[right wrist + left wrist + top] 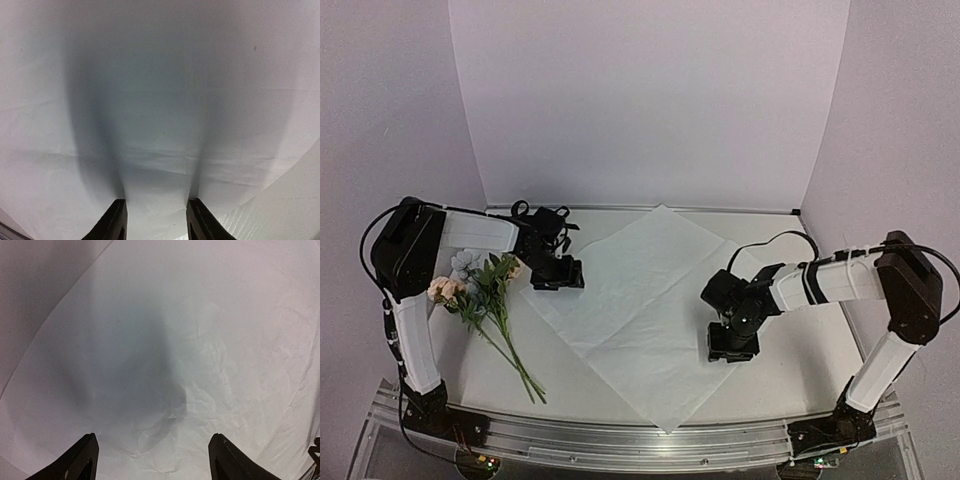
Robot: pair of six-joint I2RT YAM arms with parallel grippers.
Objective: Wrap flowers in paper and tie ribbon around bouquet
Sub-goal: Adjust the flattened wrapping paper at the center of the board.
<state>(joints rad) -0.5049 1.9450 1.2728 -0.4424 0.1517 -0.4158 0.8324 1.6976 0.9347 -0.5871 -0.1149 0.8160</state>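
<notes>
The white paper lies flat as a diamond in the middle of the table. The flowers, peach and pale blue blooms on long green stems, lie on the table to the left of it, off the sheet. My left gripper hangs low over the paper's left corner, open wide, with crumpled paper under its fingers. My right gripper is down at the sheet's right edge, open, with smooth paper showing between the fingers. A black looped strip, apparently the ribbon, lies at the back left.
White walls close in the back and both sides. A metal rail runs along the near edge between the arm bases. Bare table shows to the right of the paper, and a black cable loops above the right arm.
</notes>
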